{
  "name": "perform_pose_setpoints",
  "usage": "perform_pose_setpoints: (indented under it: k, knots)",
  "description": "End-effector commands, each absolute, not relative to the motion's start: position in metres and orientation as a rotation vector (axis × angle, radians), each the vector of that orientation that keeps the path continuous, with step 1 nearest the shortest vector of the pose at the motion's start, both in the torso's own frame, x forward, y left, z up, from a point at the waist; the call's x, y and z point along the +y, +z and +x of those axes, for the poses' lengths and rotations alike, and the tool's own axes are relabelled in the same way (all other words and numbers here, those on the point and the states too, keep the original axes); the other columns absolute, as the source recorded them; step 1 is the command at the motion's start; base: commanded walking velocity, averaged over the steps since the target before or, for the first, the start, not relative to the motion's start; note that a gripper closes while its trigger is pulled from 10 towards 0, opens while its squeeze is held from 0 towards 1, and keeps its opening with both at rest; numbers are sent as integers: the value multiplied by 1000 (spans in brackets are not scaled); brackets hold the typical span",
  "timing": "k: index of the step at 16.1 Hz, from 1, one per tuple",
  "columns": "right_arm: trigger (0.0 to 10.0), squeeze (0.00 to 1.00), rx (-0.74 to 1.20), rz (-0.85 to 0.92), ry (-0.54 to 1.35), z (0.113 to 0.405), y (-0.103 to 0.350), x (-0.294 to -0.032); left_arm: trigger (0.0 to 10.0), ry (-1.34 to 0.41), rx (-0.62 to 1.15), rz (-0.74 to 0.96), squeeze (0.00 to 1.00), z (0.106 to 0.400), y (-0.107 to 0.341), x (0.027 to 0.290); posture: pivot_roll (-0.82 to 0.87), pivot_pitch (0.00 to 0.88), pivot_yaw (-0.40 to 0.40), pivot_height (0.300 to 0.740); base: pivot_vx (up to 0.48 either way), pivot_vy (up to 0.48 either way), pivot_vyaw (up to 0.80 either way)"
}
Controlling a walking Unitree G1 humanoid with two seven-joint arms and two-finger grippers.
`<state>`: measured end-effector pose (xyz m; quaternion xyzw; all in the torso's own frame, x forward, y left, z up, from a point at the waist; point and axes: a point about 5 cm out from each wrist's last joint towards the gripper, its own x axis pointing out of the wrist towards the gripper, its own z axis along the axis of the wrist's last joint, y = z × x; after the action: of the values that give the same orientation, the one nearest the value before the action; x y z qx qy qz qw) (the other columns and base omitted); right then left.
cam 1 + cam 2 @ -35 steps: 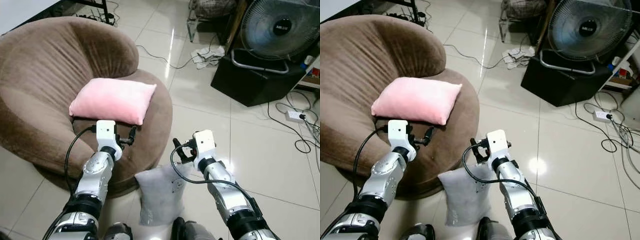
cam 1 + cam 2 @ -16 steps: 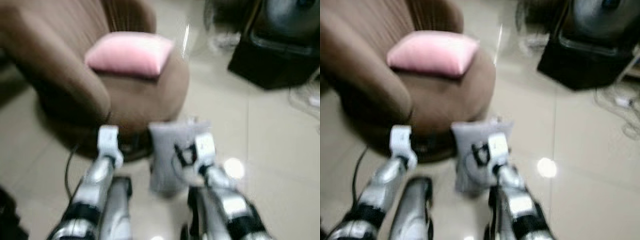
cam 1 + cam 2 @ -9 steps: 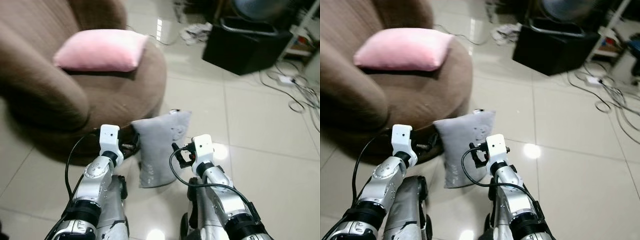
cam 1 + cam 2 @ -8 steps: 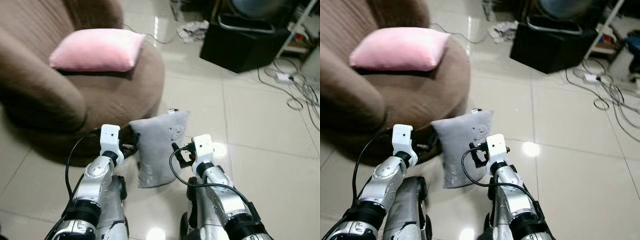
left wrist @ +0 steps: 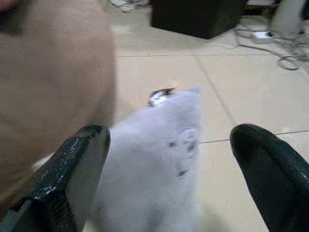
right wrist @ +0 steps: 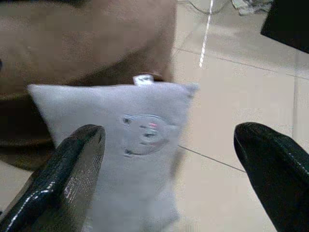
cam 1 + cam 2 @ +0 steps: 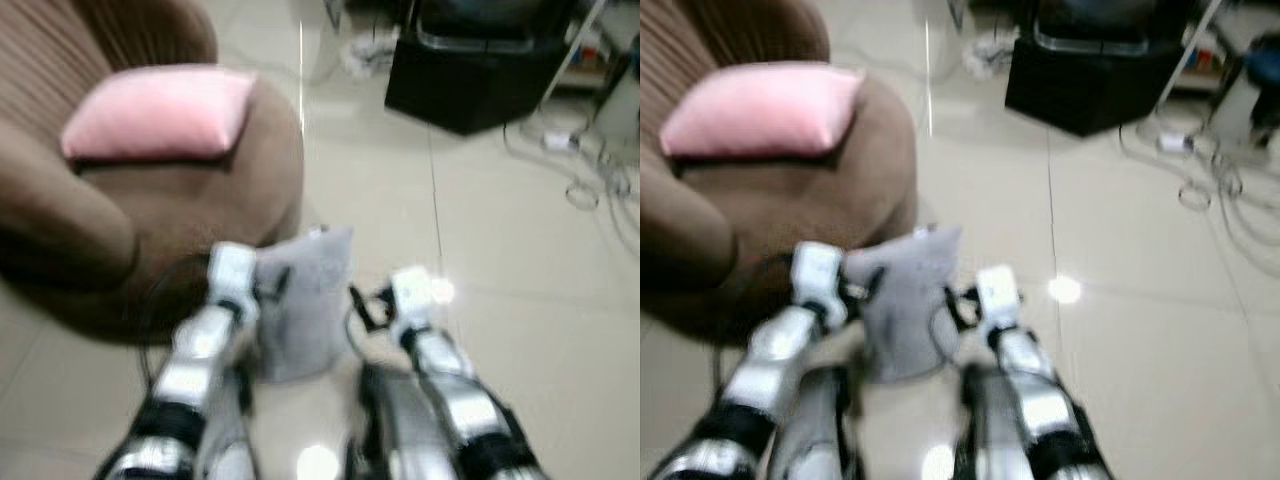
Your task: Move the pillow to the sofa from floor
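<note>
1. Left eye view: your head camera is blurred. A grey pillow (image 7: 305, 300) stands upright on the tiled floor (image 7: 500, 260), leaning against the front of the brown sofa (image 7: 150, 215). A pink pillow (image 7: 155, 112) lies on the sofa seat. Your left gripper (image 7: 275, 285) sits at the grey pillow's left edge; your right gripper (image 7: 362, 305) sits just beside its right edge.

2. Right eye view: the same scene. A black box (image 7: 1095, 75) stands well beyond the pillow, with white cables (image 7: 1200, 170) strewn on the tiles to its right. The blur keeps you from telling whether either gripper touches the grey pillow.

3. Left wrist view: your left gripper's two black fingers (image 5: 72, 169) are spread wide with nothing held; the grey pillow fills the space ahead between them, the sofa's brown side next to it.

4. Right wrist view: your right gripper's fingers (image 6: 72, 169) are likewise spread wide and empty. The grey pillow, showing a faint round emblem (image 6: 142, 135) and a small tag (image 6: 142, 79) at its top edge, stands ahead between them, against the sofa base.
</note>
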<state>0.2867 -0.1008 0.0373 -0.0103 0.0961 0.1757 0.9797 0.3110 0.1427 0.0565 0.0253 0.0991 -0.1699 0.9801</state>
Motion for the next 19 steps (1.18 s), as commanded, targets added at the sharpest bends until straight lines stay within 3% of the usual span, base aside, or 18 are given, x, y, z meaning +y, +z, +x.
perform_pose_setpoints:
  k: [1, 3, 7, 11, 12, 15, 16, 19]
  knots:
    - [10000, 349, 165, -5, 385, 288, 43, -91, 10000, -331, 193, 82, 0, 312, 59, 152, 0, 132, -43, 551, 292, -379, 0]
    - [10000, 341, 163, -6, 389, 288, 43, -90, 10000, -343, 194, 69, 0, 311, 58, 150, 0, 133, -43, 551, 274, -390, 0]
    - [10000, 365, 179, 1, 409, 285, 40, -88, 10000, -312, 202, 56, 0, 312, 57, 152, 0, 139, -45, 522, 61, 0, 0]
    - [10000, 361, 189, -14, 402, 285, 40, -89, 10000, -295, 200, 44, 0, 311, 57, 153, 0, 144, -46, 522, 0, 0, 0]
    - [10000, 357, 192, -14, 400, 285, 40, -90, 10000, -271, 193, 38, 1000, 312, 57, 155, 0, 145, -46, 522, 0, 0, 0]
    - [10000, 357, 195, -15, 398, 285, 39, -91, 10000, -332, 211, 63, 1000, 310, 55, 148, -1, 145, -48, 522, 0, 0, 0]
    - [10000, 361, 194, -18, 396, 285, 40, -92, 10000, -339, 210, 59, 0, 310, 55, 147, -3, 146, -48, 522, 0, 0, 0]
    - [10000, 357, 197, -21, 398, 285, 39, -92, 10000, -338, 200, 61, 0, 311, 57, 146, -7, 148, -48, 522, 0, 0, 0]
